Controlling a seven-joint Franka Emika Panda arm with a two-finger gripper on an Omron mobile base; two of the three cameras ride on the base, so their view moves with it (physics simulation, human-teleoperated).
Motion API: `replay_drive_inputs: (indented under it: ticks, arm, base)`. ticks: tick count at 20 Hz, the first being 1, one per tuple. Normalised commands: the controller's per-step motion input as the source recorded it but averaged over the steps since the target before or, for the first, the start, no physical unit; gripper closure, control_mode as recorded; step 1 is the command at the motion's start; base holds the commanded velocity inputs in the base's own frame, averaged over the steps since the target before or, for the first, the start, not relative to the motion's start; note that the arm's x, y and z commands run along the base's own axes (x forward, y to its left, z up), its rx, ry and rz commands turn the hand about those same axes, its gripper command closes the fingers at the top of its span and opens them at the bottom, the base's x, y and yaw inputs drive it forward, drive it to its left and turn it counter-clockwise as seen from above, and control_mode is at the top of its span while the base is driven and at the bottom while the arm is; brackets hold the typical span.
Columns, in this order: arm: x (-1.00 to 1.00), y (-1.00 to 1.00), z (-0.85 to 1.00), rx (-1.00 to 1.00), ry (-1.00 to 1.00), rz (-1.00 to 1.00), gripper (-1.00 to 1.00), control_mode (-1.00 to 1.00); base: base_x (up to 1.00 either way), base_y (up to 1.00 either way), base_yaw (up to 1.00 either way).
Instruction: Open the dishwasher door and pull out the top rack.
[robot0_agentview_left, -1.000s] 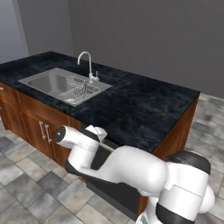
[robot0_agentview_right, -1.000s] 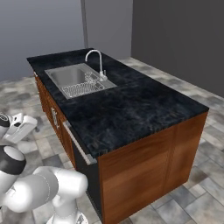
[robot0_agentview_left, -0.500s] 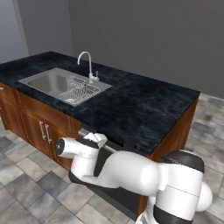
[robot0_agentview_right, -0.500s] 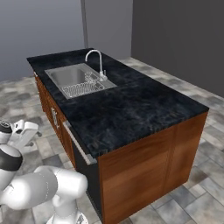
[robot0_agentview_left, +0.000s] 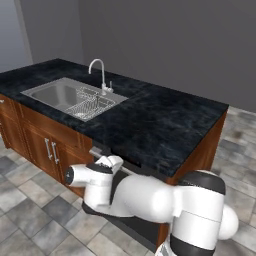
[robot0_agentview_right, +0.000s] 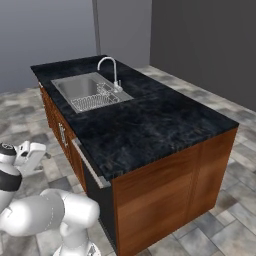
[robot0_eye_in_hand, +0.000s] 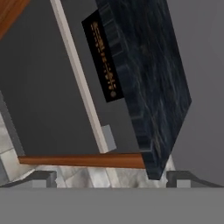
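The dishwasher door (robot0_agentview_right: 98, 194) is a dark panel under the black counter and looks shut. Its long silver bar handle (robot0_agentview_right: 90, 164) runs along the top. In the hand view the door (robot0_eye_in_hand: 43, 87) lies close ahead, and the handle (robot0_eye_in_hand: 81, 83) crosses it on a slant, beside a black strip with orange lettering (robot0_eye_in_hand: 103, 57). My gripper (robot0_eye_in_hand: 111, 179) is open, its two tips wide apart, a short way off the handle's end. From the sides my gripper (robot0_agentview_left: 111, 161) (robot0_agentview_right: 34, 151) hangs in front of the door's upper edge. The top rack is hidden behind the door.
A steel sink (robot0_agentview_left: 60, 94) with a small wire grid (robot0_agentview_left: 90, 106) and a curved faucet (robot0_agentview_left: 100, 72) is set in the counter (robot0_agentview_right: 150, 120). Brown cabinet doors with short vertical handles (robot0_agentview_left: 49, 149) stand left of the dishwasher. Grey tiled floor (robot0_agentview_left: 30, 220) surrounds the island.
The arm has sunk a little and the hand has dropped slightly lower in front of the door's top edge. The door has not moved.
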Motion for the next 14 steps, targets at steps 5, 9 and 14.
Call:
replay_drive_inputs:
  ticks: [5,9,14]
  arm:
    - [0.05,-0.21,-0.05,-0.06,-0.03,0.0,-1.0,-1.0]
    - [0.12,-0.16,-0.07,-0.04,0.0,0.0,-1.0,-1.0]
    - [0.16,-0.1,-0.07,-0.04,0.0,0.0,-1.0,-1.0]
  base:
    - [0.0,0.0,0.0]
    - [0.0,0.0,0.0]
    - [0.0,0.0,0.0]
